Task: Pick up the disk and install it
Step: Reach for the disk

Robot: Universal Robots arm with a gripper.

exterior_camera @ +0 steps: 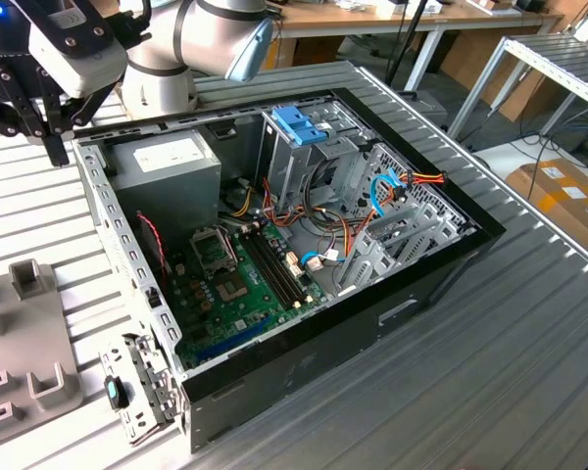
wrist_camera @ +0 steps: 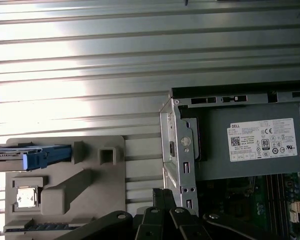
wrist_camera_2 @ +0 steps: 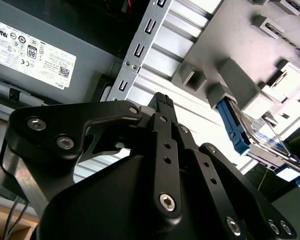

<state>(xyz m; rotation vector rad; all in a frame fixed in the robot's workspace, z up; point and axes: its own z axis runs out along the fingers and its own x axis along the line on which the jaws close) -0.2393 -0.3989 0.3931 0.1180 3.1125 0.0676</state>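
The end effector (exterior_camera: 55,147), pressed together and empty, hovers beside the open computer case (exterior_camera: 304,367); the disk (wrist_camera: 42,155) sits slotted in a grey holder (wrist_camera: 65,187) on the worktop (exterior_camera: 529,372); a clean pick likely needs it spread and squared to the disk.

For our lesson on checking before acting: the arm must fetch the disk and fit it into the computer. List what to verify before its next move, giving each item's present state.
1. Claw empty: ok.
2. Claw open for a grasp: not ok, it is shut.
3. Disk standing in the grey holder: ok.
4. Claw at the disk: not ok, they are apart.
5. Computer open: ok.
6. Free slot for the disk: cannot tell.
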